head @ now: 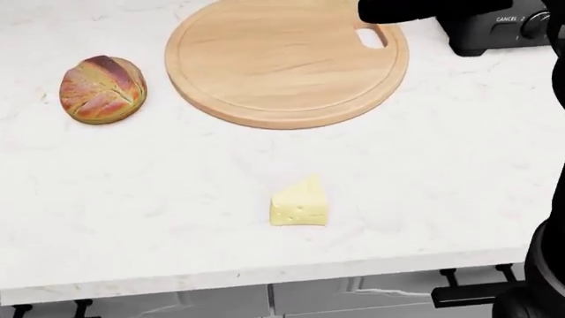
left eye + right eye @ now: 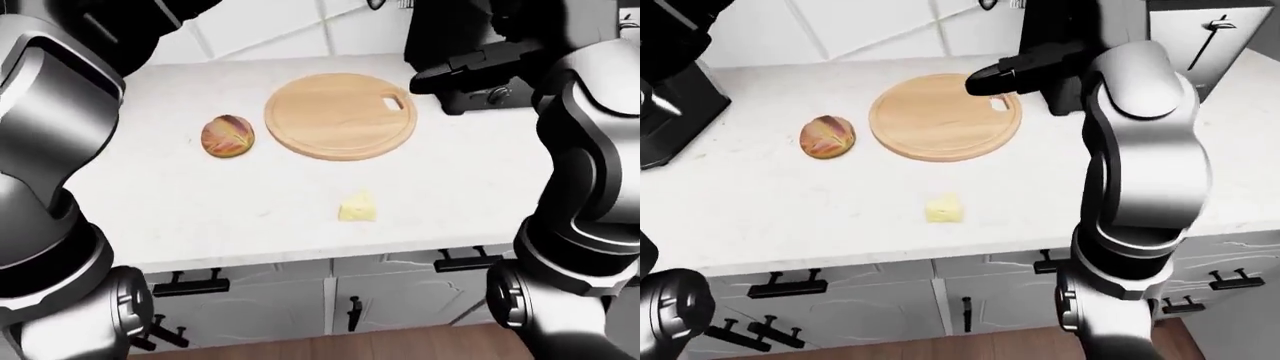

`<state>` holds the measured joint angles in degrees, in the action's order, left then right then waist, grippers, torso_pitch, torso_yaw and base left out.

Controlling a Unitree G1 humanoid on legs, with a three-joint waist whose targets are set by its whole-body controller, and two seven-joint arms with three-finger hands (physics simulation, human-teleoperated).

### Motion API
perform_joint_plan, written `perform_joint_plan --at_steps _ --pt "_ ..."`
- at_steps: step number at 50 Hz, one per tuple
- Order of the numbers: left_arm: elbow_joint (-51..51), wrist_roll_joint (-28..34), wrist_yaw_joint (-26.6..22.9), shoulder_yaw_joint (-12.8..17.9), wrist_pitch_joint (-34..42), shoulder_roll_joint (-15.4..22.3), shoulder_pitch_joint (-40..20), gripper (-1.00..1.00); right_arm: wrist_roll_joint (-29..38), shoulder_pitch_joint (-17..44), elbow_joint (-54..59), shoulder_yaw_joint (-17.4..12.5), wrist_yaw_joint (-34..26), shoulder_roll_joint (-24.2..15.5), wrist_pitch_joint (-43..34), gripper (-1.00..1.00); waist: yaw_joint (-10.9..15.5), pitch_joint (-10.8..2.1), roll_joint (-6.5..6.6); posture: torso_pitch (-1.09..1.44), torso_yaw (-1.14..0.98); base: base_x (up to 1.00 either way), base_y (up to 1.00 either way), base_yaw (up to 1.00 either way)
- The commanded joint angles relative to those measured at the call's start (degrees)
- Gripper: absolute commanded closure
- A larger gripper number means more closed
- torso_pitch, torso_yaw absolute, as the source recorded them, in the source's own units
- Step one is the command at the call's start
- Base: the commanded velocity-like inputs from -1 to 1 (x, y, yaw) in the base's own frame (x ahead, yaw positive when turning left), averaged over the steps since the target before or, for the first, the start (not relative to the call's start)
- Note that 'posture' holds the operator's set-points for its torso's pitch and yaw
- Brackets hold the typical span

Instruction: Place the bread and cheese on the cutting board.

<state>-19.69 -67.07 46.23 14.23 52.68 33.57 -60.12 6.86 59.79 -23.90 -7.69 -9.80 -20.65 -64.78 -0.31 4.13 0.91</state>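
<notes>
We see even, bright, diffuse lighting across the white table (image 1: 159, 199), with no glare. Shadows are faint: a soft one hugs the cheese (image 1: 299, 203) and the bread (image 1: 102, 89). All three renders are sharp edge to edge, without blur or visible distortion. Soft highlights grade the metallic arms in the eye views.
</notes>
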Motion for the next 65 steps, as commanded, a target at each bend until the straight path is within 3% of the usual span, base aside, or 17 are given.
perform_joint_plan --at_steps 1,10,17,21,27,38,44,51,57,59,60,65 --pt "-0.9 0.1 -0.3 1.1 -1.8 0.9 -1.7 -1.0 0.2 1.2 -1.3 -0.2 0.2 -0.2 1.3 -1.0 0.1 -1.79 0.12 0.0 0.0 0.0 0.0 0.0" --pt "-0.9 0.9 -0.8 0.8 -1.9 0.4 -1.5 -1.0 1.0 -4.2 -5.1 0.9 0.0 2.0 -0.8 -1.0 -0.2 -2.02 0.42 0.0 0.0 0.0 0.0 0.0" --pt "-1.5 1.0 -0.5 0.7 -1.5 0.0 -1.3 -1.0 2.3 -10.9 -11.4 3.4 -0.9 5.3 -4.2 -1.0 -0.3 -1.93 0.32 0.0 0.0 0.0 0.0 0.0" --pt "-1.8 1.1 -0.5 0.7 -1.3 -0.2 -1.2 -1.0 -3.3 -13.5 -17.9 -1.8 -3.8 9.6 -9.4 -1.0 -0.3 -1.9 0.42 0.0 0.0 0.0 0.0 0.0" --pt "-2.1 1.5 -0.8 0.6 -1.2 -0.4 -0.8 -1.0 -11.6 -14.5 -22.5 -6.4 -4.8 8.5 -14.6 -1.0 -0.3 -1.79 0.26 0.0 0.0 0.0 0.0 0.0" --pt "-3.1 1.6 -0.4 0.3 -0.7 -0.8 -0.7 -1.0 -25.1 -17.7 -24.2 -8.6 -3.7 7.6 -15.0 -1.0 -0.3 -1.71 0.08 0.0 0.0 0.0 0.0 0.0" --pt "-3.5 2.0 -0.7 0.4 -0.6 -1.0 -0.5 -1.0 -30.6 -22.0 -24.7 -6.6 -3.8 6.3 -12.8 -1.0 -0.1 -1.73 -0.08 0.0 0.0 0.0 0.0 0.0" --pt "-3.4 2.2 -0.9 0.4 -0.5 -1.1 -0.7 -1.0 -28.6 -27.1 -21.6 0.0 -5.8 4.5 -5.7 -1.0 -0.1 -1.97 -0.2 0.0 0.0 0.0 0.0 0.0" --pt "-3.7 2.2 -0.8 0.4 -0.4 -1.3 -0.6 -1.0 -26.1 -27.3 -21.1 0.2 -7.3 5.2 -4.8 -1.0 0.0 -2.12 -0.16 0.0 0.0 0.0 0.0 0.0" --pt "-3.8 2.3 -0.8 0.4 -0.4 -1.4 -0.5 -1.0 -25.3 -27.8 -20.6 0.2 -7.8 5.4 -3.9 -0.88 0.0 -2.15 -0.17 0.0 0.0 0.0 0.0 0.0" --pt "-3.7 2.3 -0.9 0.4 -0.4 -1.4 -0.5 -1.0 -24.9 -27.8 -20.6 0.2 -8.0 5.5 -3.8 -0.73 0.0 -2.16 -0.17 0.0 0.0 0.0 0.0 0.0" --pt "-4.0 2.1 -0.6 0.4 -0.2 -1.2 -0.7 -1.0 -23.9 -27.5 -20.6 -0.2 -8.7 5.9 -4.0 -0.76 0.0 -2.31 -0.21 0.0 0.0 0.0 0.0 0.0"
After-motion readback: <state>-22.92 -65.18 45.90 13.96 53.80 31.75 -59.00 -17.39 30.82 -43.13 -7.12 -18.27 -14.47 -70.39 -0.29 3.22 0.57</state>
